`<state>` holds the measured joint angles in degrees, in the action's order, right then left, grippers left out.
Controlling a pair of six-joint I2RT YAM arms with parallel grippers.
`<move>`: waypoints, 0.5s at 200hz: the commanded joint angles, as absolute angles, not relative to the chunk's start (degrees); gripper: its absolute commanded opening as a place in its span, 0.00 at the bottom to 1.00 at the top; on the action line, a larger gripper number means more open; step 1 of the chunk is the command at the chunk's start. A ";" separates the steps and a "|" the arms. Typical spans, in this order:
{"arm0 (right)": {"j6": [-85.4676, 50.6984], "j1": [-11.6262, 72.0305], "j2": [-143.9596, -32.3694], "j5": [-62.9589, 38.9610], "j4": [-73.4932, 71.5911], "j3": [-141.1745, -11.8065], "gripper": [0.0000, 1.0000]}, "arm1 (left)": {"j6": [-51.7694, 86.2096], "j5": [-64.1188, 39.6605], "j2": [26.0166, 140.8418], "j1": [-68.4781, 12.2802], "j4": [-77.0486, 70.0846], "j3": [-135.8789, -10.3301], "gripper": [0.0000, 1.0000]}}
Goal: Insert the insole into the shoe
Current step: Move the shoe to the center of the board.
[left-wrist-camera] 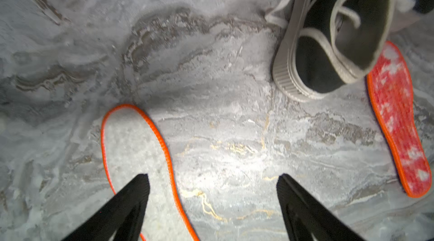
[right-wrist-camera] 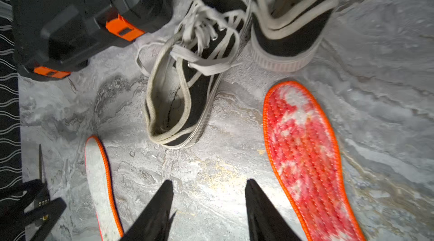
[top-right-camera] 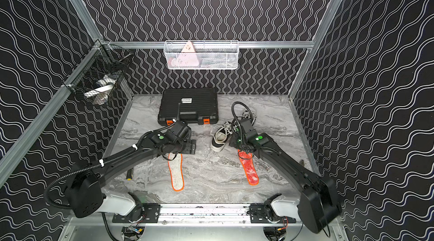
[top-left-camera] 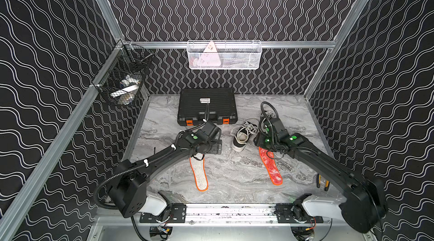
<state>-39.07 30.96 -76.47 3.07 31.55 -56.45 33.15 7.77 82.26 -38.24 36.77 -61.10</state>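
Shoes sit right of centre on the marbled bench (top-left-camera: 234, 176): a black canvas shoe (top-left-camera: 244, 134) with loose white laces stands with its mouth facing up, and a second shoe (right-wrist-camera: 288, 23) lies just behind it, by the right arm. Neither insole is inside a shoe. The grey insole (top-left-camera: 199, 174), edged in orange, lies flat left of the shoe, well apart from it, with its far end under the left wrist. The red insole (top-left-camera: 271, 169) lies flat near the shoe's right side, its far end under the right wrist. The left fingers (left-wrist-camera: 126, 204) are spread wide and hold nothing; one of them hangs over the grey insole. The right fingers (right-wrist-camera: 155, 214) stand apart by a narrower gap, with only bare bench between them. A black case (top-left-camera: 206, 106) with orange latches rests at the back.
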 commanded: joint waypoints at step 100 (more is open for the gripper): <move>-39.15 33.22 -99.92 9.63 30.86 -70.62 0.57 | 34.82 10.42 82.88 -40.52 44.85 -66.60 0.92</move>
<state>-39.83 33.23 -98.32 7.94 31.55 -68.05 34.61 9.23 82.70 -40.53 42.57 -65.52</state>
